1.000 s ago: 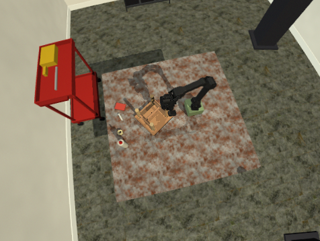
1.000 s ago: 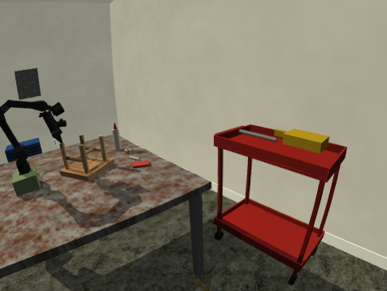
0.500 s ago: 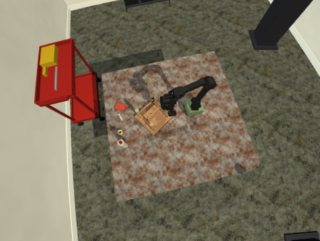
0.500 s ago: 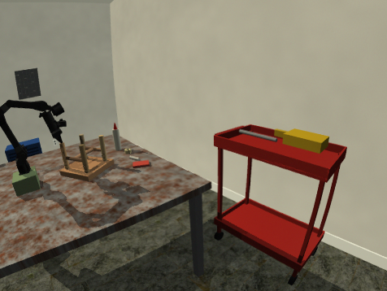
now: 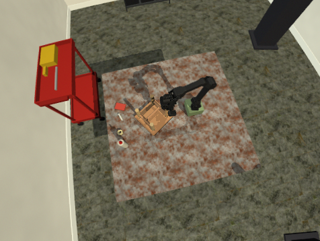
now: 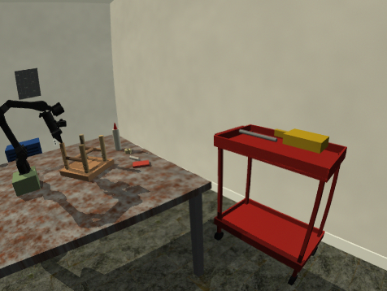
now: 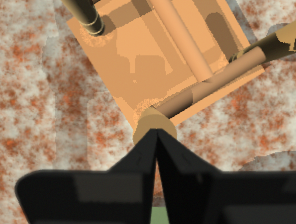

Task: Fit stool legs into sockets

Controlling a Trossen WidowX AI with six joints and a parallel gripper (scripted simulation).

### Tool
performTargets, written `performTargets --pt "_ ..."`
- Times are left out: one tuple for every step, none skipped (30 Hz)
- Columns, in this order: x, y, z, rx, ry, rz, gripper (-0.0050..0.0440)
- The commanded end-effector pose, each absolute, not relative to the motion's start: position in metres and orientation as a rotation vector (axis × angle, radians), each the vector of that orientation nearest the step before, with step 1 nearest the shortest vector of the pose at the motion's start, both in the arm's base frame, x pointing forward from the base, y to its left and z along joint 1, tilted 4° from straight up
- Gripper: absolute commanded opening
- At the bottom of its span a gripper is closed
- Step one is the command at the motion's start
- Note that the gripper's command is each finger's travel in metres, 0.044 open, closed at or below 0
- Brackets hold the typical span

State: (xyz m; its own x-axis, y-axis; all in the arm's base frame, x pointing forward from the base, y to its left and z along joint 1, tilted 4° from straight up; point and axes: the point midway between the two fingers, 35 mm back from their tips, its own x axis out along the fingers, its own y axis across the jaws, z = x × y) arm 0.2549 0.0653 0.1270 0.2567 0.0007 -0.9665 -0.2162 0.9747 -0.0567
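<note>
The stool's square wooden seat (image 5: 163,123) (image 6: 75,173) (image 7: 120,75) lies upside down on the table. Four legs stand up from its corners: the near leg (image 6: 63,154) (image 7: 144,131) under my fingers, one leg (image 6: 82,140), another leg (image 6: 84,158) and the far leg (image 6: 102,148). They look upright; whether each shoulder meets the seat is too small to tell. Crossbars (image 7: 182,40) (image 7: 220,80) run between legs. My gripper (image 6: 60,142) (image 7: 156,134) is shut and empty, its tips at the top of the near leg, seeming to touch it. That leg's foot is only partly hidden in the wrist view.
A red block (image 5: 120,106) (image 6: 141,163), a white stick (image 5: 120,116) (image 6: 134,158), a small yellowish ring (image 5: 118,132) and a red-tipped white bottle (image 5: 124,145) (image 6: 117,140) are beyond the stool. My green base (image 5: 194,110) (image 6: 26,183) is on its other side. A red cart (image 5: 55,91) (image 6: 268,156) stands off the table.
</note>
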Motion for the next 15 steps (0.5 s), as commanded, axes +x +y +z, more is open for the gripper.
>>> performTargets --pt "0.2541 0.0640 0.1085 -0.201 1.347 0.146 0.0000" --pt "0.2541 0.0640 0.1084 -0.201 1.347 0.146 0.0000" --pt "0.2541 0.0640 0.1083 -0.201 1.347 0.146 0.0000" --pt "0.2541 0.0640 0.1081 -0.201 1.347 0.146 0.0000" --pt "0.2541 0.0640 0.1080 -0.201 1.347 0.146 0.0000" --pt "0.2541 0.0640 0.1079 -0.201 1.347 0.146 0.0000" --pt "0.2541 0.0639 0.1077 -0.201 1.347 0.146 0.0000" --pt "0.2541 0.0639 0.1076 -0.201 1.347 0.146 0.0000" --pt "0.2541 0.0639 0.1075 -0.201 1.347 0.146 0.0000" --pt "0.2541 0.0639 0.1073 -0.201 1.347 0.146 0.0000" --pt "0.2541 0.0639 0.1072 -0.201 1.347 0.146 0.0000" --pt "0.2541 0.0639 0.1071 -0.201 1.347 0.146 0.0000" --pt "0.2541 0.0639 0.1069 -0.201 1.347 0.146 0.0000" --pt "0.2541 0.0639 0.1069 -0.201 1.347 0.146 0.0000" --pt "0.2541 0.0639 0.1069 -0.201 1.347 0.146 0.0000"
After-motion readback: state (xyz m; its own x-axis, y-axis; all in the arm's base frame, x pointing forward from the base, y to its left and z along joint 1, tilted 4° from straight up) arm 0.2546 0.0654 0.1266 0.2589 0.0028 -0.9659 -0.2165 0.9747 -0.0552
